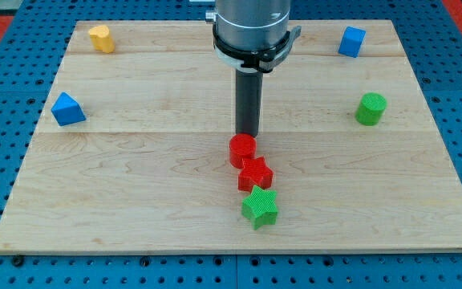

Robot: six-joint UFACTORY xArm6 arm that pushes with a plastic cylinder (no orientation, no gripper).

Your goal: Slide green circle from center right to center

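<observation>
The green circle (370,108) stands at the view's right, a little above mid-height, on the wooden board (135,185). My tip (248,133) is near the board's centre, far to the left of the green circle. It stands just above the red circle (243,150), touching or nearly touching it.
A red star (256,173) and a green star (260,208) lie in a line below the red circle. A yellow block (101,38) is at top left, a blue cube (351,41) at top right, a blue triangle (67,109) at left.
</observation>
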